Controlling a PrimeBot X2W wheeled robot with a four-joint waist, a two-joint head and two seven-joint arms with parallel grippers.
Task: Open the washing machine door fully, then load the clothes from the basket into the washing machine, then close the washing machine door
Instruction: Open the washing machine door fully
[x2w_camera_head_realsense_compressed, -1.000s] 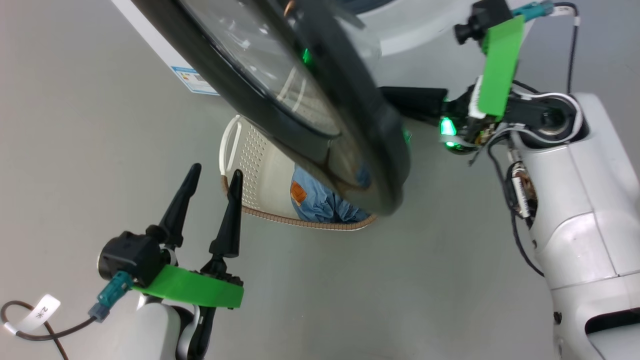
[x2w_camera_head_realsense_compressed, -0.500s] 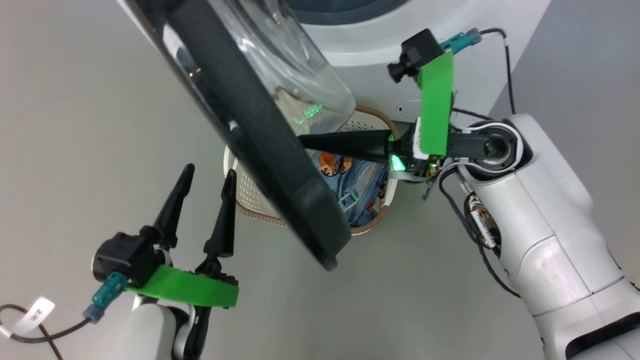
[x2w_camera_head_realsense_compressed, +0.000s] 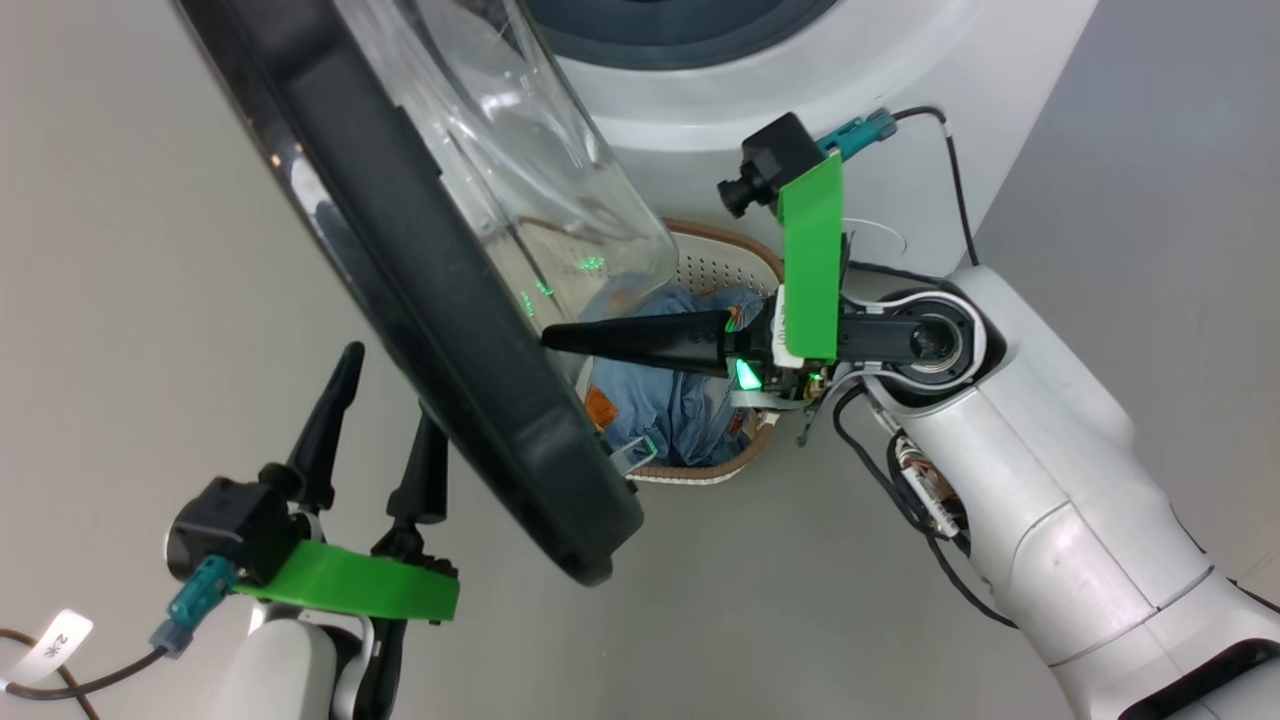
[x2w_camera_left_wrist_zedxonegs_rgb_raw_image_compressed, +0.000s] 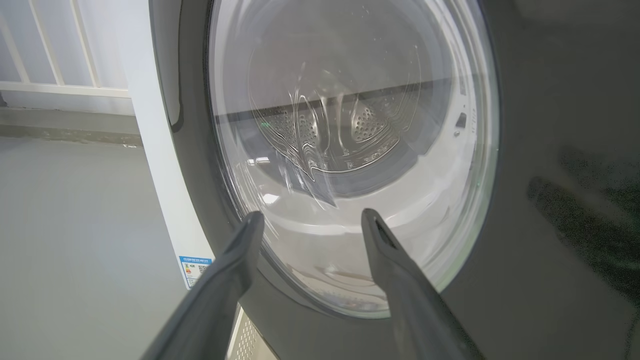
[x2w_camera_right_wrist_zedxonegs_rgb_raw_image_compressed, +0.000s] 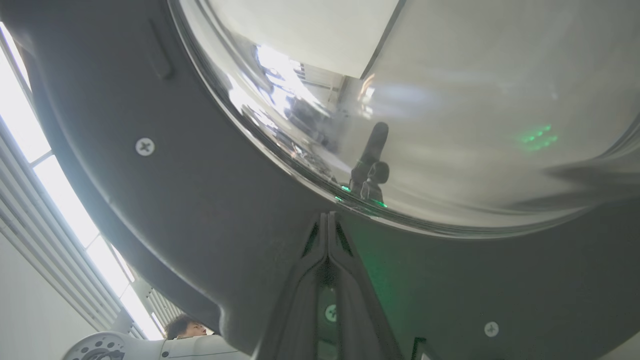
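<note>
The washing machine door (x2w_camera_head_realsense_compressed: 470, 400) stands swung out from the white washing machine (x2w_camera_head_realsense_compressed: 800, 110), its black rim running from upper left to lower centre, its glass bowl (x2w_camera_head_realsense_compressed: 520, 170) facing the machine. My right gripper (x2w_camera_head_realsense_compressed: 548, 340) is shut with nothing held, its tips against the door's inner side where rim meets glass (x2w_camera_right_wrist_zedxonegs_rgb_raw_image_compressed: 327, 216). My left gripper (x2w_camera_head_realsense_compressed: 385, 400) is open at the lower left, just outside the door, one fingertip hidden behind the rim. Its fingers frame the door's outer glass (x2w_camera_left_wrist_zedxonegs_rgb_raw_image_compressed: 350, 150). The basket (x2w_camera_head_realsense_compressed: 735, 250) sits on the floor below the machine, holding the light blue clothes (x2w_camera_head_realsense_compressed: 680, 400).
Grey floor (x2w_camera_head_realsense_compressed: 150, 250) surrounds the machine. The machine's white side panel (x2w_camera_left_wrist_zedxonegs_rgb_raw_image_compressed: 155, 175) carries a blue energy sticker (x2w_camera_left_wrist_zedxonegs_rgb_raw_image_compressed: 195, 267). My right arm's white body (x2w_camera_head_realsense_compressed: 1050, 480) fills the lower right. A person's head (x2w_camera_right_wrist_zedxonegs_rgb_raw_image_compressed: 185, 327) shows low in the right wrist view.
The door has swung wider open, toward the left. My shut right gripper has gone leftwards with it along its inner side. The head view has shifted; the left gripper stays open.
</note>
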